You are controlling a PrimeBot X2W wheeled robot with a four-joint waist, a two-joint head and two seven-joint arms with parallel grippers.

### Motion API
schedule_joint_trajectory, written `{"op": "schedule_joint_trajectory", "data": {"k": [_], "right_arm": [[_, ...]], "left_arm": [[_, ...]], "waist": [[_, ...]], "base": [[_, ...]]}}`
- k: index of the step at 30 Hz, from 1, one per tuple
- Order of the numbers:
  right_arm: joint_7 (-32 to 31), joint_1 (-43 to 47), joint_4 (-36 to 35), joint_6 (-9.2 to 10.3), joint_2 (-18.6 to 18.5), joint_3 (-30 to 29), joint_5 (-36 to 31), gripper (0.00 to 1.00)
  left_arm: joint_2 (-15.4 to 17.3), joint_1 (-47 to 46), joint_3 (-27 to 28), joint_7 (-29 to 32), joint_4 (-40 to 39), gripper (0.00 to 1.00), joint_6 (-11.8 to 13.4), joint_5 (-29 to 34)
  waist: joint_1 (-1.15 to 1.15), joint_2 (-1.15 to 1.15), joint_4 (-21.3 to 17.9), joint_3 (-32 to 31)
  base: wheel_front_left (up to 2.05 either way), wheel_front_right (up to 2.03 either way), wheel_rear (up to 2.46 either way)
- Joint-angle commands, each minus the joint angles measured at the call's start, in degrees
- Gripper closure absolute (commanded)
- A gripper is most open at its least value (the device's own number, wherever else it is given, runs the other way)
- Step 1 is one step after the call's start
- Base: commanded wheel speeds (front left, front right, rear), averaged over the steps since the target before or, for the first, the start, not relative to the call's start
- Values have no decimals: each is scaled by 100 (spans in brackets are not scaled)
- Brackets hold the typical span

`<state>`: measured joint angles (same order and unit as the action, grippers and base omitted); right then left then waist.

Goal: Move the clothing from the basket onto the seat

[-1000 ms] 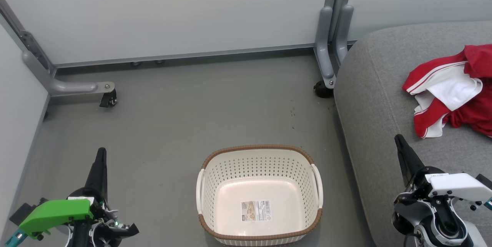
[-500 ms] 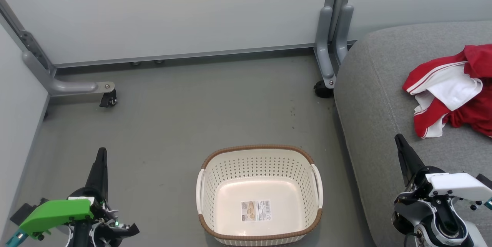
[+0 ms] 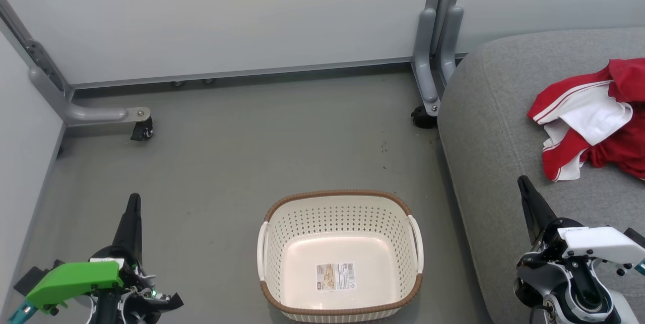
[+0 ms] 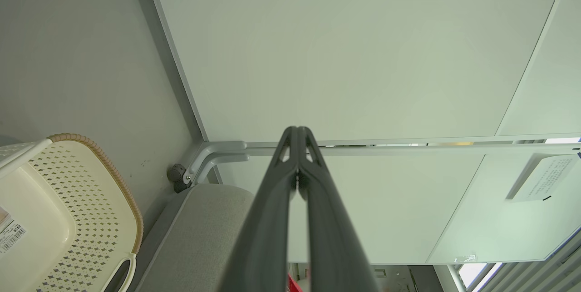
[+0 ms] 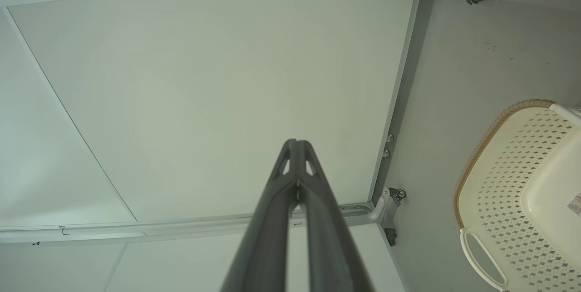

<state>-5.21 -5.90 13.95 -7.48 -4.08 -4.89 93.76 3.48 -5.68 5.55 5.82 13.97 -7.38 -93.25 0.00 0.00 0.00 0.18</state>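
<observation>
Clothing (image 3: 589,117) lies in a crumpled red-and-white heap on the seat (image 3: 484,127), out at about 3 o'clock in my head view and running off the picture's edge, so I cannot tell how many garments make up the pile. At 6 o'clock the basket (image 3: 342,215) stands on the floor (image 3: 227,163) with nothing in it, and the label (image 3: 335,276) on its base is plainly showing; I judge the transfer is still to be done. My left gripper (image 3: 133,198) hangs at 7 o'clock over bare floor, fingers pressed together on nothing. My right gripper (image 3: 522,181) sits at 4 o'clock above the front of the seat, likewise pinched closed and empty, near the heap but apart from it. The cloth looks thin, limp and light, probably a slick sports fabric. I would expect it to drape, trail and snag rather than keep any shape, and a single flat layer might slide out between two long narrow fingers. To take it up, I would open wide and bite a raised, bunched fold, such as the striped ridge on the heap's 9 o'clock side. There, several layers stack up and stand proud of the cushion, which suits me better than a smooth panel lying flat.
</observation>
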Motion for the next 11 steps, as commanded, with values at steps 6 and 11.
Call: {"op": "schedule_joint_trajectory", "data": {"k": [6, 11], "right_arm": [[-26, -37, 14, -2, 19, -28, -21, 100], [-37, -38, 14, -2, 25, -37, -33, 100]], "left_arm": [[9, -89, 35, 16, 11, 100, -29, 27], [5, -90, 42, 23, 12, 100, -29, 32]], "waist": [[0, 0, 0, 0], [0, 0, 0, 0]], "base": [[0, 0, 0], [0, 0, 0]]}}
